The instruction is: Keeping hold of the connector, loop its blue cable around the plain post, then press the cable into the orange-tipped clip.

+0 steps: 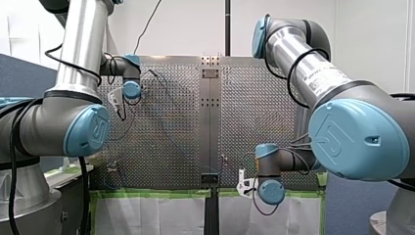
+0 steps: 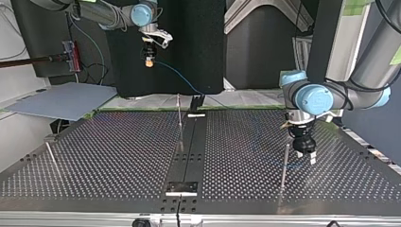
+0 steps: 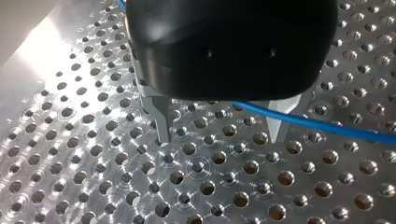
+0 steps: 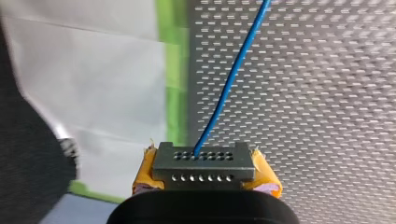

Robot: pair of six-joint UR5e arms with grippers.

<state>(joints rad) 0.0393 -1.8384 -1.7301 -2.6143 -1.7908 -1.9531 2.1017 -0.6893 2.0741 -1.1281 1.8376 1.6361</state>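
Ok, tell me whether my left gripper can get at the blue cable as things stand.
Likely yes: my left gripper hangs open close over the table, and the blue cable runs out from between its fingers with nothing blocking.

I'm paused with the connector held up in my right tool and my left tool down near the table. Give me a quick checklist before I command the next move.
1. Grip on the connector: ok. My right tool clamps it between the yellow pads.
2. The blue cable exits the connector cleanly: ok. It leaves in one straight run, with no kink in sight.
3. My left tool is open: ok. Its fingers are apart, and the cable crosses one finger ungripped.
4. Cable looped around the post beside my left tool: cannot tell.
5. Orange-tipped clip located: cannot tell. No orange-tipped clip can be made out in any view.
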